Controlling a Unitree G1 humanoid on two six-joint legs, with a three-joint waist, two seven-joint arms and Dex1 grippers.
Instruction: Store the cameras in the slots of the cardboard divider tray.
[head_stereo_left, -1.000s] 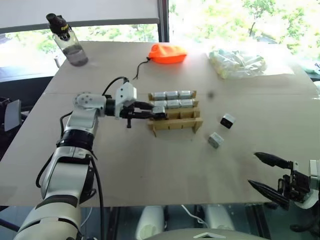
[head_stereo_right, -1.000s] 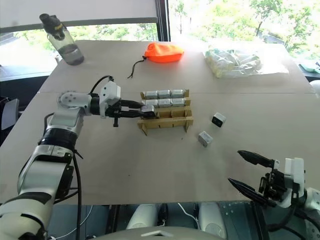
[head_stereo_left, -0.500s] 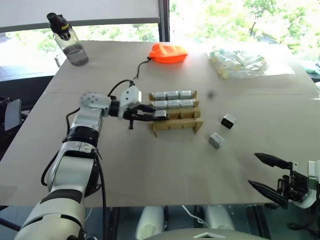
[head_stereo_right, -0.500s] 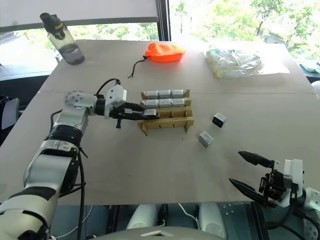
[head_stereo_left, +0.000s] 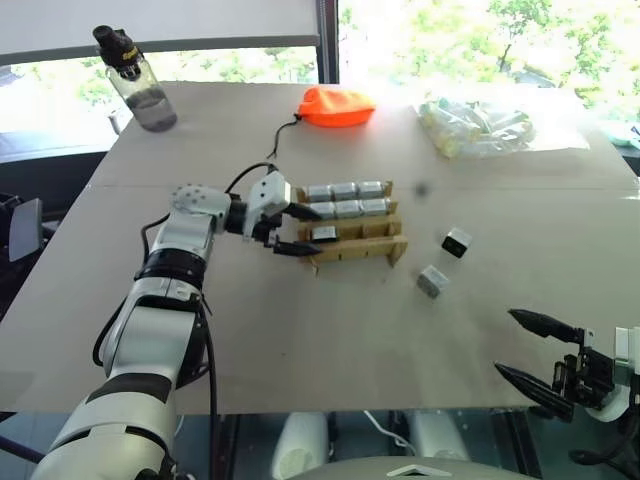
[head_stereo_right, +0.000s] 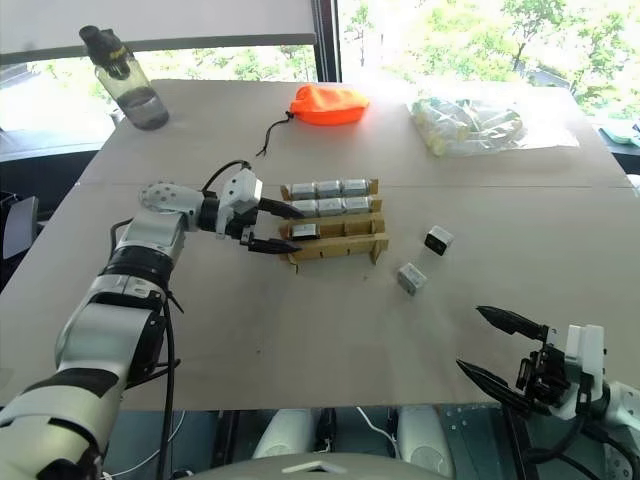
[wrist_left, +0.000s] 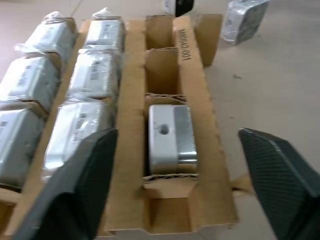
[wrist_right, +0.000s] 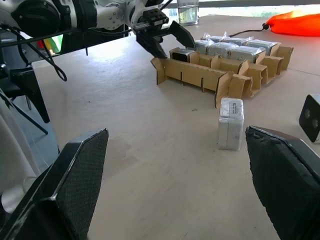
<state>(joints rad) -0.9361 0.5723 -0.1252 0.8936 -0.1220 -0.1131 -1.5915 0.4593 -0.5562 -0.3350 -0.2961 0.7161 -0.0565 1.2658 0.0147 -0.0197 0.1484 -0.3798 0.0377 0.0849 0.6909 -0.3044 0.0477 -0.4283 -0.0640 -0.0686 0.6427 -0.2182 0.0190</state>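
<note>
Left gripper (head_stereo_left: 297, 230) spread wide at the left end of the cardboard divider tray (head_stereo_left: 352, 248), fingers either side of a camera (wrist_left: 171, 132) sitting in the third row's end slot, not gripping it. Six wrapped cameras (head_stereo_left: 345, 198) fill the two far rows. Two loose cameras (head_stereo_left: 445, 260) lie on the tabletop (head_stereo_left: 300, 330) right of the tray. Right gripper (head_stereo_left: 540, 358) hangs wide open and empty at the near edge.
</note>
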